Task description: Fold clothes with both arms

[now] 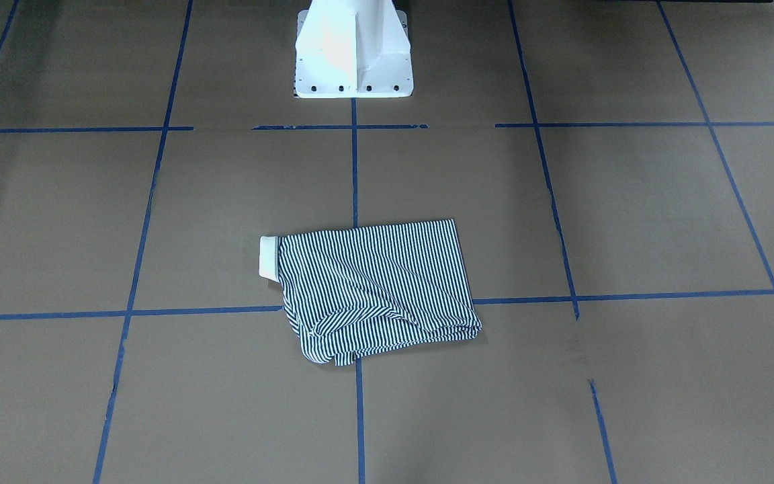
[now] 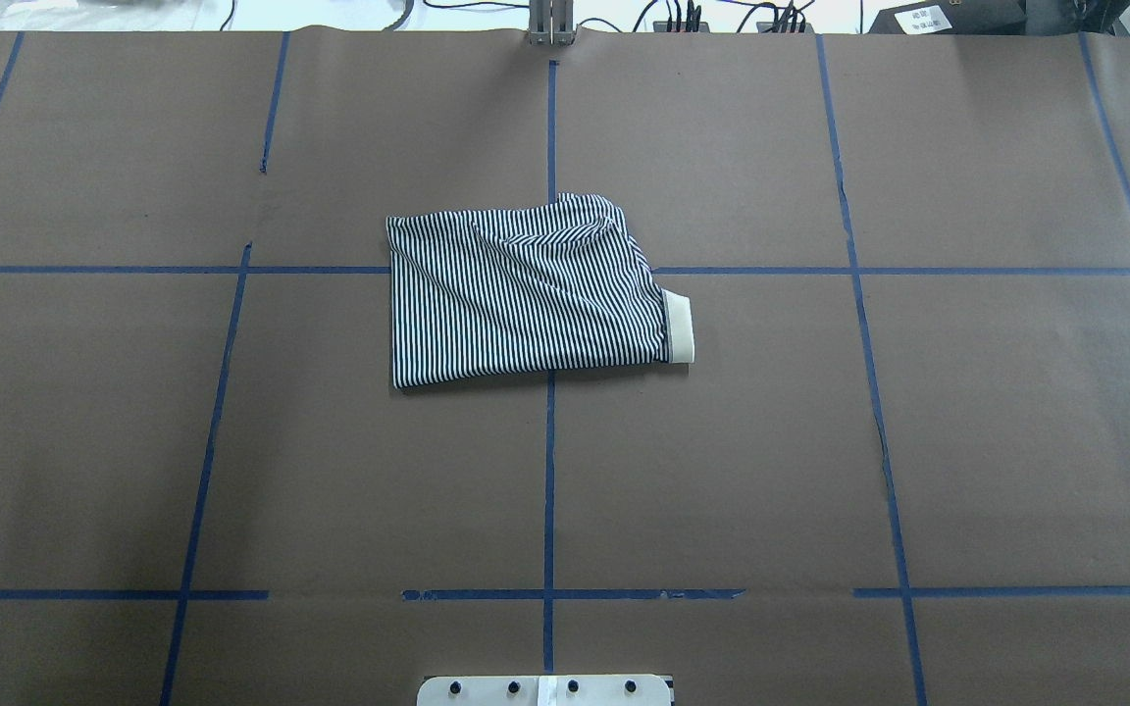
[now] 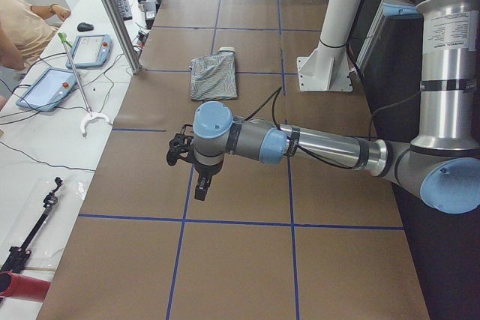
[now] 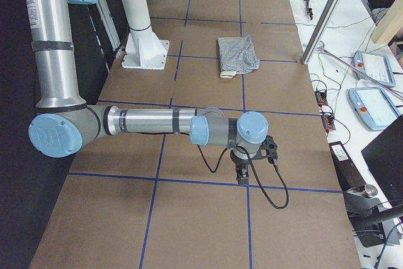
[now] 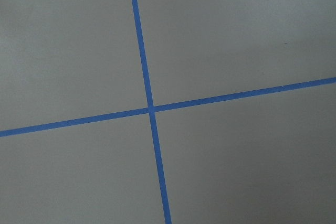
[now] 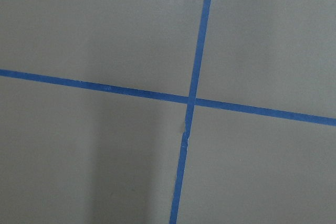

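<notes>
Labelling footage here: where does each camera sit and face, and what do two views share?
Front-facing: across the table, looking down at the shirt; only the pedestal shows.
Overhead: behind the robot, looking forward and down; pedestal foot only.
Exterior left: table's left end, looking along it; left arm, left pincer near.
Exterior right: opposite end; right arm, right pincer near.
Left wrist: down at a tape cross; no body.
Right wrist: likewise.
Shared: both side views show the shirt.

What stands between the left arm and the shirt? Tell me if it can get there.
Probably yes. The left arm hangs above the table, apart from the folded shirt, and nothing lies on the table between them. The shirt is uncovered, near the middle; reach looks enough, though unproven.
</notes>
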{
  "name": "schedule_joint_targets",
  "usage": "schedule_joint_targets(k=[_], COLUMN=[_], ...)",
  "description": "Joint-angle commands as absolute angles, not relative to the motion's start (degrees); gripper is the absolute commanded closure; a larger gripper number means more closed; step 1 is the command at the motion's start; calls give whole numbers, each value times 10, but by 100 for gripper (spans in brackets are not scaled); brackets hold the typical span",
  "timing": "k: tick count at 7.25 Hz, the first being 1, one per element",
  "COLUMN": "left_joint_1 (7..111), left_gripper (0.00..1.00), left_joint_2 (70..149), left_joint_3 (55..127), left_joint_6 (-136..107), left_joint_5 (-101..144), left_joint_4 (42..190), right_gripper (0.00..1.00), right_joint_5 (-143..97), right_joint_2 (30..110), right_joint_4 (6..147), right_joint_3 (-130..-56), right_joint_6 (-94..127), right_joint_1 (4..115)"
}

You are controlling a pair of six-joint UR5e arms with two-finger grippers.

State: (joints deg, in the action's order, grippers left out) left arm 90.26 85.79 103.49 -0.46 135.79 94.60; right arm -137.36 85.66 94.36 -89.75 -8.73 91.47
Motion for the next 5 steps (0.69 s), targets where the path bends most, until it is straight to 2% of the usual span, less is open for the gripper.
schedule_joint_targets(k=[1, 3, 5], left_joint_1=[903, 905, 909], left_gripper=[0, 0, 0], left_joint_2=[853, 846, 846], left_joint_3=[1028, 1004, 1023], left_joint_6=[-4, -4, -5], left_joint_5=[1354, 1356, 1355], left_joint_4=[947, 946, 919], right_gripper=[0, 0, 0], right_joint_5=[-1362, -1308, -1288], right_joint_2=[844, 844, 845], right_joint_4=[983, 1002, 1046], right_joint_3=[-922, -934, -934], right_joint_6=[-88, -89, -90], right_joint_1=[939, 914, 902])
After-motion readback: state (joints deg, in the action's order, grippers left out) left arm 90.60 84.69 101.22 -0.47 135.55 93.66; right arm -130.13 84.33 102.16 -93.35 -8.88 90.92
